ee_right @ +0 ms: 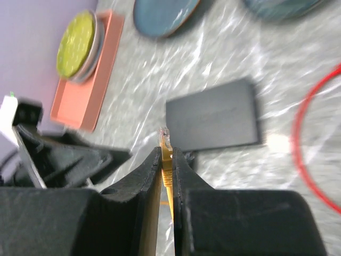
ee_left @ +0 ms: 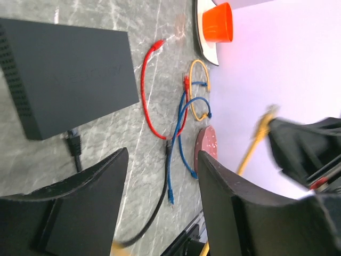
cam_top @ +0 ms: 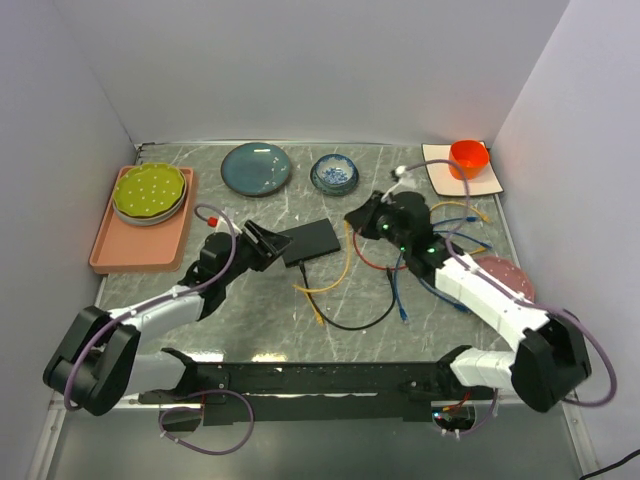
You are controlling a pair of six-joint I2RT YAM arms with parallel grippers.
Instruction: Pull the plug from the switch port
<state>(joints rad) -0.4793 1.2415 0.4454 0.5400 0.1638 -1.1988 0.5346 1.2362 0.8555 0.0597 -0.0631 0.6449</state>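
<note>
Yellow plug (ee_right: pixel 165 138) clamped tight between the fingers of my right gripper (ee_right: pixel 166 156). Its clear tip pokes out past the pads, held up off the table (cam_top: pixel 250 320) and apart from the switch (ee_right: pixel 213 116), which lies flat just beyond it. My left gripper (ee_left: pixel 162 160) hangs beside one end of the switch with its jaws spread wide, holding nothing and not touching the box.

By my reading the pull itself is done: the plug is clear of the socket edge, and its yellow cable (cam_top: pixel 318 315) trails loose across the marbled top. A black lead (ee_left: pixel 73 145) meets the switch's socket edge and looks plugged in; I cannot tell whether it counts. The next move, I judge, calls for carrying the plug aside, lowering it and opening the right fingers, without letting the cable drag the switch.
</note>
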